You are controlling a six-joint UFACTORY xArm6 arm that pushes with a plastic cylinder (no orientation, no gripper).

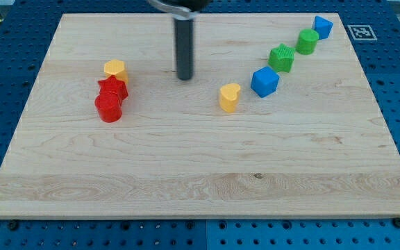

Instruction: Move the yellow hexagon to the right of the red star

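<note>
The end effector is a straight dark rod without jaws, so nothing is gripped and no opening or closing can be shown. My tip (185, 77) is set on the wooden tabletop (200, 187) in its upper middle part, and no block is touched by it.

The yellow hexagon (115, 70) is found to the view's left of the tip, well apart from it, at about the same height in the view. It is seated flat, with one face turned up. No long axis can be made out for so compact a shape, and its pointing direction cannot be told. It is pressed against the upper edge of the red star (112, 89), which lies just below it. A red cylinder (108, 108) is placed touching the star from below, so the three form a short column.

To the view's right of the tip, a yellow heart (230, 97) is seen standing alone. Beyond it a diagonal row is formed, rising toward the view's top right: a blue cube (264, 81), a green star (281, 57), a green cylinder (307, 42) and a small blue block (323, 27).

Counted by colour, there are two yellow, two red, two blue and two green blocks, eight in all.
</note>
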